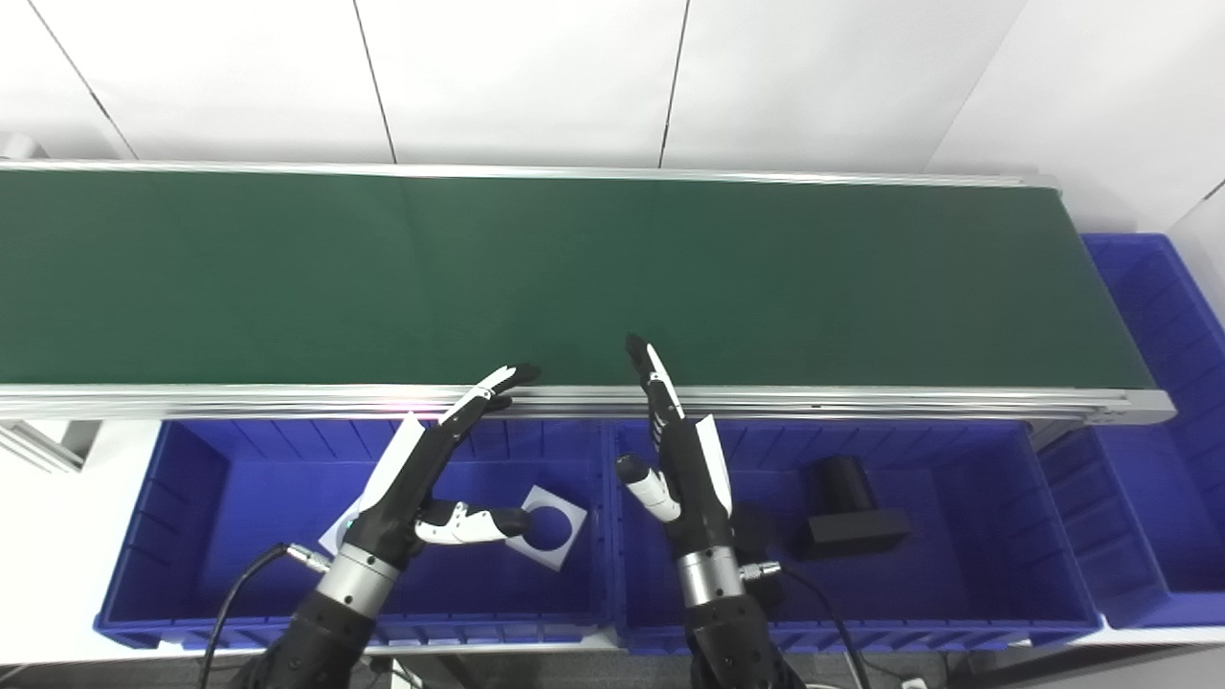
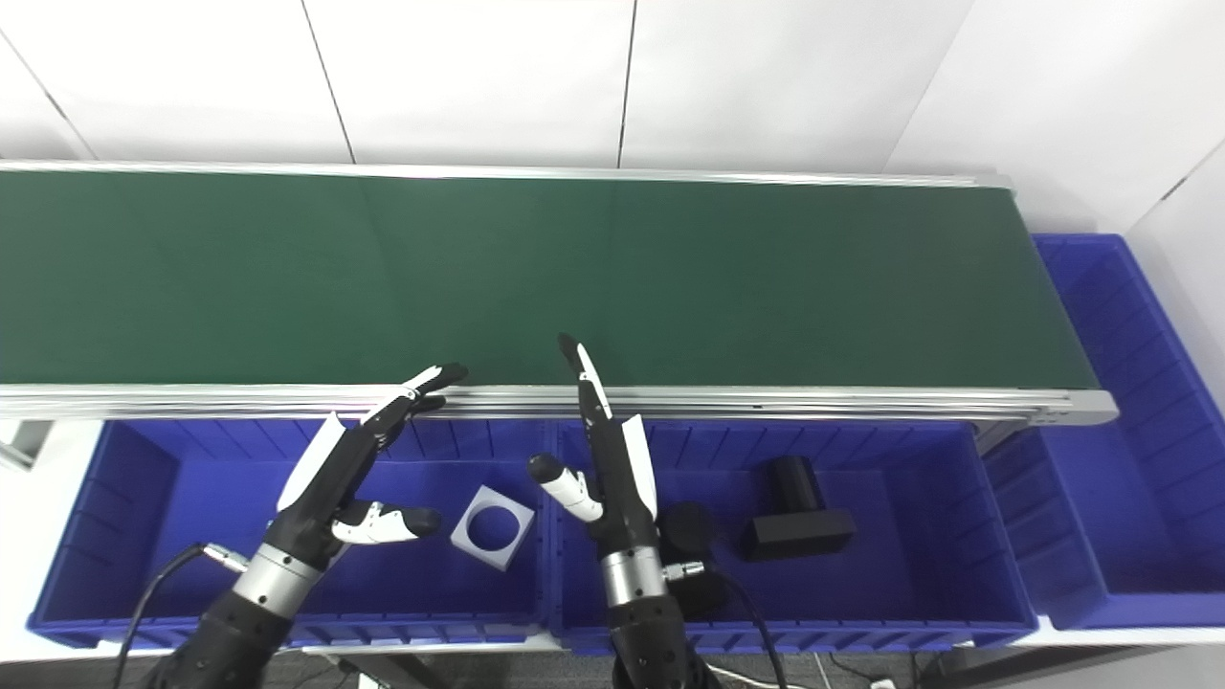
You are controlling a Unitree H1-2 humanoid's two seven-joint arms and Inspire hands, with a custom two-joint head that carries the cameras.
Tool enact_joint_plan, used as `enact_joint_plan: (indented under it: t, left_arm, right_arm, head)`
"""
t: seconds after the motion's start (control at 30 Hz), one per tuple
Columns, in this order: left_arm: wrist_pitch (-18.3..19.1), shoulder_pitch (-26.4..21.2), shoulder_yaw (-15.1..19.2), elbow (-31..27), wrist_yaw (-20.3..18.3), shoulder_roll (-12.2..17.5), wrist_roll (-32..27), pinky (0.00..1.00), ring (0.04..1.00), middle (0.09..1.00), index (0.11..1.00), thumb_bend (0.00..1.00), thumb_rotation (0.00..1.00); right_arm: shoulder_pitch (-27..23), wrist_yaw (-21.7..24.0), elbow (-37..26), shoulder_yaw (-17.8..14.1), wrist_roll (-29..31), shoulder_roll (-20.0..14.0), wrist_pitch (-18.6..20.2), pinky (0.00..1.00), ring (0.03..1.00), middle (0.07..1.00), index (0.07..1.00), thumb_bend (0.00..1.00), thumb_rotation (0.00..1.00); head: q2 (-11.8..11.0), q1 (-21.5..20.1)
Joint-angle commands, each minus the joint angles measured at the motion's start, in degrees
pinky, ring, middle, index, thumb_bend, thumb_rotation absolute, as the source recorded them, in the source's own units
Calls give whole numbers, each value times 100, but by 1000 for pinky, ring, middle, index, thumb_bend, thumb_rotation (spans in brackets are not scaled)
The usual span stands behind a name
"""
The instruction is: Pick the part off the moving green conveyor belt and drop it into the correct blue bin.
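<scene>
The green conveyor belt runs across the view and carries no part that I can see. My left hand hovers open over the left blue bin, fingers stretched toward the belt's near rail. My right hand is open too, fingers pointing up at the belt edge, above the middle blue bin. A white square plate with a round hole lies in the left bin. A black part made of a cylinder on a block sits in the middle bin.
A third blue bin stands at the belt's right end. The aluminium rail edges the belt's near side. Another dark part lies partly hidden behind my right wrist. Cables trail from both wrists.
</scene>
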Motion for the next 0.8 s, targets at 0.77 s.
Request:
enact_joint_plan:
  t: [0.77]
  left_arm:
    - [-211,-233,-422,505,1312,-571,111,995,1000,972,908,905,886]
  right_arm:
    - [219,306,-439,135,578,-886,-295,988,969,941,925,1000,991]
  head:
    - [-219,1910]
